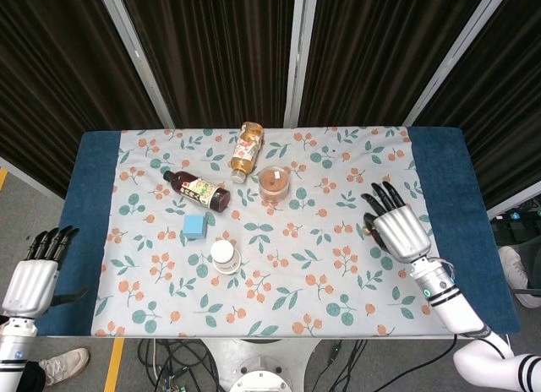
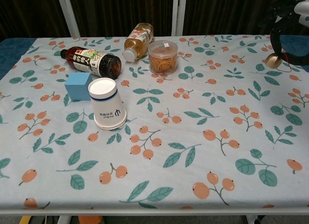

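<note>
One upturned paper cup (image 2: 107,104), blue-printed logo

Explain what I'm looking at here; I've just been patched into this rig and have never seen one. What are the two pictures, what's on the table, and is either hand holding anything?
These are two cameras on one robot with two arms, each ending in a five-finger hand. The head view looks down from above; the chest view looks across the table from the front.

On the flowered cloth lie a dark bottle and an amber bottle, both on their sides, a round tub of orange rings, a blue block and an upturned paper cup.

The right hand is over the cloth's right side, fingers partly curled, holding a small gold bell. The left hand hangs off the table's left edge, holding nothing.
</note>
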`<state>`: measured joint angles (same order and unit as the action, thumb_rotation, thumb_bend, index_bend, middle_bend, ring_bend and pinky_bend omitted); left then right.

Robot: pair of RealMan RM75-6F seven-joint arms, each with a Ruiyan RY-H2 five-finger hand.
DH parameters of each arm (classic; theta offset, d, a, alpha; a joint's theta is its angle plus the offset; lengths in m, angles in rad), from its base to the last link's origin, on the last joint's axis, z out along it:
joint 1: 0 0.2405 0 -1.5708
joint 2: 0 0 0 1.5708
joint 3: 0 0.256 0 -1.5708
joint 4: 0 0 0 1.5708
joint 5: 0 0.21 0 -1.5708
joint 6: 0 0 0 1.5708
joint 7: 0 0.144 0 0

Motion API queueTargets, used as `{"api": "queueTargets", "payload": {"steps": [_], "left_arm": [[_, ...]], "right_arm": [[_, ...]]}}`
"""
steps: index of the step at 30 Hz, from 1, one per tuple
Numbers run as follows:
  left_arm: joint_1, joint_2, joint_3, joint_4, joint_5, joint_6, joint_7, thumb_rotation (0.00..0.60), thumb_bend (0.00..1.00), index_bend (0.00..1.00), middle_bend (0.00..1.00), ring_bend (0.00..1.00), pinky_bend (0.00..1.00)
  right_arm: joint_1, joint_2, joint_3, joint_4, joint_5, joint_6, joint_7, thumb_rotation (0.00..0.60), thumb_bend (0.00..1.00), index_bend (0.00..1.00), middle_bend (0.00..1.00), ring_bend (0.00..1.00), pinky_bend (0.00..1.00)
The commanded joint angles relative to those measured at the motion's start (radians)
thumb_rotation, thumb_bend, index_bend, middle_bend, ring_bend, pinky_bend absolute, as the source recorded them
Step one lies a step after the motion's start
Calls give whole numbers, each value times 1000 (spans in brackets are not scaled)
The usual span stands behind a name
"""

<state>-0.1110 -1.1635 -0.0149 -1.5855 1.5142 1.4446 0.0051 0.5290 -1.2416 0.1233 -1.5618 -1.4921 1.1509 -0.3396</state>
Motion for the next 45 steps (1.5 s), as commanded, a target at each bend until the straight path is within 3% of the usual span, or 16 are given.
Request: {"api": "queueTargets", "payload": {"steps": [1,4,6,9,15,18,21,23,26,28,31,45], "left_arm": [[0,-1,2,1,0,-2,1,600,0,36,49,0,47],[0,0,0,2,-3,-1,-4,600,0,36,49,0,47],[0,0,0,3,-2,0,-5,600,0,36,49,0,47],[1,-1,1,4,-1,1,-5,600,0,36,49,0,47],[3,0,1,7,-2,2,-9,600,0,36,49,0,47],[3,-1,1,8,-4,0,-11,600,0,36,49,0,47],[3,-2,2,10,-3,0,-12,600,0,36,49,0,47],[2,-2,2,11,-2,0,-11,600,0,36,49,0,47],[2,-3,2,11,-3,-2,-12,600,0,36,49,0,47],[0,-4,2,10,-1,-3,-11,600,0,36,49,0,47],[-1,-5,3,9,0,-5,-8,600,0,36,49,0,47],[1,-3,3,11,-2,-2,-14,600,0,36,49,0,47]], "right_arm": [[-5,-37,14,31,40,12,-79,600,365,738,200,0,0],[3,-26,11,-9,78,-43,-8,600,364,738,197,0,0],[10,-25,7,10,69,-47,-43,600,364,738,196,0,0],[18,-22,5,-28,108,-103,43,600,365,739,194,0,0],[29,-40,-3,13,99,-109,53,600,368,739,191,0,0],[31,-29,0,-6,105,-139,183,600,373,739,190,0,0],[26,-49,-5,65,67,-86,118,600,378,741,194,0,0],[17,-74,-5,117,54,-33,6,600,377,744,199,0,0],[15,-51,4,47,104,-84,138,600,373,747,201,0,0],[19,-57,-5,101,68,-51,34,600,374,752,202,0,0],[20,-60,-5,68,101,-87,88,600,374,755,202,0,0],[64,-122,-19,123,139,-169,24,600,373,751,191,0,0]]}}
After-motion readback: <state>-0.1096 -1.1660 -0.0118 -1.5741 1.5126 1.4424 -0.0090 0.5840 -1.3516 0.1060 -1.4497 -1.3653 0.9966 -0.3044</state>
